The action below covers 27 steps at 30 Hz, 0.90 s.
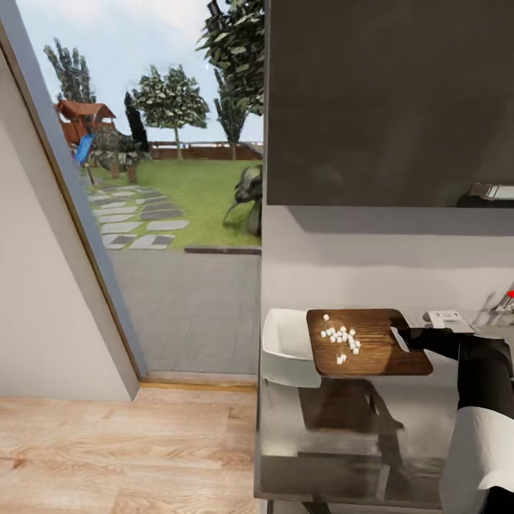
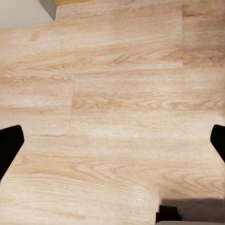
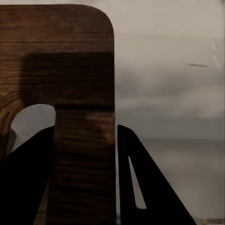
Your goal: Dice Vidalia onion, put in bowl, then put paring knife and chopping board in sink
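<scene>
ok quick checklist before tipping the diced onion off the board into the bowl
1. Right claw gripping the chopping board at its handle end: ok, fingers straddle the strip beside the handle hole.
2. Diced onion on the board: ok, pieces clustered on the half toward the bowl.
3. Board overlaps the white bowl: ok, its far end lies over the bowl's rim.
4. Board level: ok, looks roughly flat.
5. Left claw free: ok, open, empty, over the wood floor.
6. Paring knife position: cannot tell.
</scene>
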### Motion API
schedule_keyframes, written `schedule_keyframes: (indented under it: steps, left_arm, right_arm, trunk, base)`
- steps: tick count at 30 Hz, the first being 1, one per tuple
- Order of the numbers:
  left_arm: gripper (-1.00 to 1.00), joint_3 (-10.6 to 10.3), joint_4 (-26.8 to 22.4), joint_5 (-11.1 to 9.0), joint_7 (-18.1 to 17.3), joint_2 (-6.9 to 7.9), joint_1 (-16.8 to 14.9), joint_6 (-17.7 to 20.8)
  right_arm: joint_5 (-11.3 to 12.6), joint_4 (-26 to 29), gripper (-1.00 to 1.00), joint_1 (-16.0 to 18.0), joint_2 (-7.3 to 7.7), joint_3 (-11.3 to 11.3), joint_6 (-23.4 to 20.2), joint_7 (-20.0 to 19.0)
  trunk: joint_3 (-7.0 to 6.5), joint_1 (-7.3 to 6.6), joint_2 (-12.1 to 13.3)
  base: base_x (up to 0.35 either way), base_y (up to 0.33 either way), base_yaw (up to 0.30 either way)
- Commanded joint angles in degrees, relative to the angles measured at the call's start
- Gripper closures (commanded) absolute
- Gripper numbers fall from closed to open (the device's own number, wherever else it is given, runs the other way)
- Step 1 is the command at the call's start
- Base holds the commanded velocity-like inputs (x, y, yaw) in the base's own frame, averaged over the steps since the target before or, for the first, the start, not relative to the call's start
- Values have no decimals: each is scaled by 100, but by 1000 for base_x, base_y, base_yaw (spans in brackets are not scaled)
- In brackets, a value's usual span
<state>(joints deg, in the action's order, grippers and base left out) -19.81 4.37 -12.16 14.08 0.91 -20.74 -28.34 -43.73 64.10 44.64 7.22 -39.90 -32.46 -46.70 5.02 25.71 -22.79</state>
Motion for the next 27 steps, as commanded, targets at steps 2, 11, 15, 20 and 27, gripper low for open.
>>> schedule_keyframes:
  steps: [2,11,15,20,27]
  left_arm:
    - [-100,-49,20,-38,7,-3,-9,-32]
    - [-100,-57,6,-32,7,-16,-9,-18]
    - [-100,-58,4,-32,7,-13,-9,-17]
    - [-100,-58,3,-31,7,-34,-9,-18]
    - [-100,-58,3,-30,7,-38,-9,-21]
  right_arm:
    - [-38,6,100,6,-1,-9,-15,-47]
    - [-21,32,100,45,-68,-12,39,25]
    - [-21,34,100,45,-127,-10,38,52]
    - [-25,48,100,45,-211,-9,160,41]
    - [-30,50,100,45,-221,-9,391,38]
  trunk:
    - [1,7,-13]
    - [-7,7,-13]
    - [-7,7,-13]
    - [-7,7,-13]
    - [-7,7,-13]
  base:
    - [289,0,0]
    - [126,0,0]
    - [0,0,0]
    - [0,0,0]
    - [0,0,0]
